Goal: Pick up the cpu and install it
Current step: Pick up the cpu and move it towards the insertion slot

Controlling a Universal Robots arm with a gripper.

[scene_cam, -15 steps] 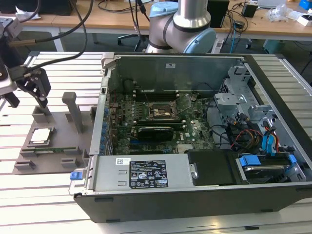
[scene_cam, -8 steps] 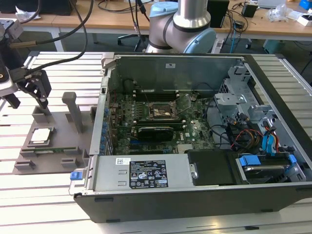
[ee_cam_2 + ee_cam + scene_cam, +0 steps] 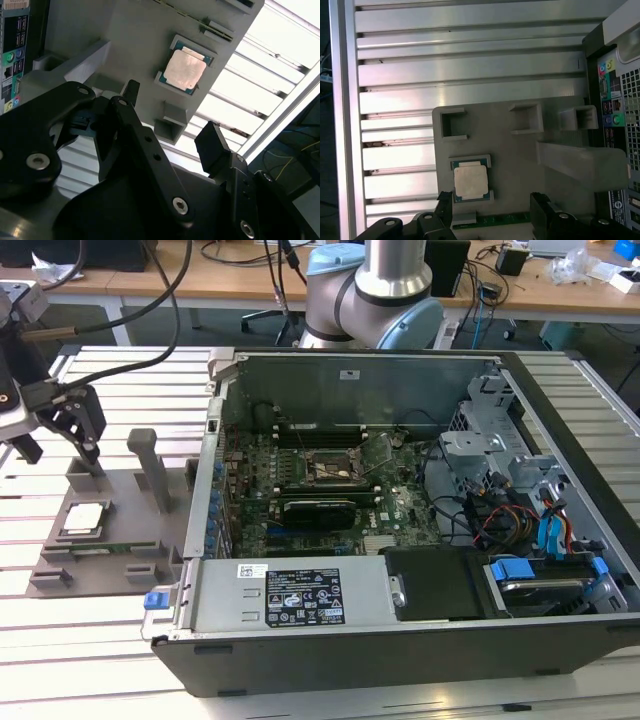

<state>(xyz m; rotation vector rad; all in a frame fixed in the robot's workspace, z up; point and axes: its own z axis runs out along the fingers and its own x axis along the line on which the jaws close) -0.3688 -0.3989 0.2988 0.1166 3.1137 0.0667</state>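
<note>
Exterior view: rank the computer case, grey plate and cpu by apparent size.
1. computer case
2. grey plate
3. cpu
The differences are wide enough that nearness to the camera does not upset the order.

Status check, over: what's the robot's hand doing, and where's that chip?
Hand open, empty, over grey tray. Cpu resting in tray pocket, not gripped. Nothing blocking it.

Silver arm (image 3: 400,268) has pale-blue joint caps (image 3: 412,328) and black, screw-studded fingers (image 3: 216,146).
</note>
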